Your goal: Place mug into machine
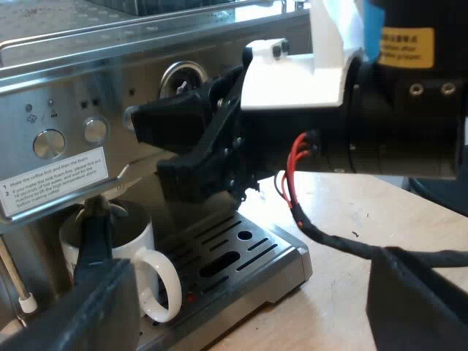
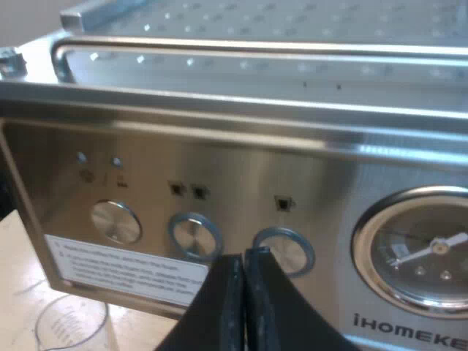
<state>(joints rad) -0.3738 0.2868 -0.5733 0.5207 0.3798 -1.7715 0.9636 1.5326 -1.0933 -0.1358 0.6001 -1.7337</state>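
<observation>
Left tool (image 1: 238, 247) finger half-hides mug (image 1: 140, 238) on drip tray (image 1: 287, 257).

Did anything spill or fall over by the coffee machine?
Nothing stands out. The mug stands upright on the tray of the machine, and no spill shows around it. The right gripper is shut, with its tips at a button.

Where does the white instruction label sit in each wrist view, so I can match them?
Left wrist view: the white instruction label is on the espresso machine front, under the round knobs and above the mug.
Right wrist view: the label is under the round knobs, beside the shut right tool.
Shared landmark: the pressure gauge.
</observation>
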